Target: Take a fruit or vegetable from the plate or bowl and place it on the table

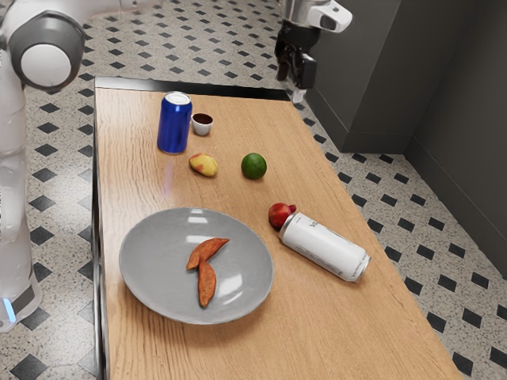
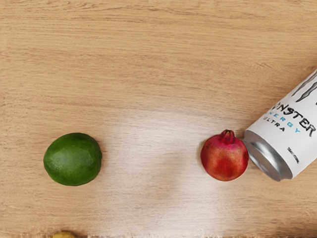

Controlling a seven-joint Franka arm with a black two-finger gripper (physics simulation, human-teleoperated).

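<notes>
1. Arm (image 1: 14, 131): smooth white shell, rounded tube-like segments, soft grey shading.
2. Joint housing (image 1: 40, 33): broad dark-grey ring around a pale, flat round cap (image 1: 46, 66) (rather like an oversized push-button).
3. Lowest visible segment: dark-grey panel (image 1: 29, 298) set in white; narrow light strip (image 1: 9, 309), glowing pale blue.
4. Wrist end: whitish housing (image 1: 296, 12); rounded white projection (image 1: 333, 16) with a grey detail.
5. Jaws (image 1: 295, 85): black, blocky, angular mechanism; small pale end piece (image 1: 299, 96).

The white can (image 2: 285, 129) reads "MONSTER ENERGY ULTRA".
</notes>
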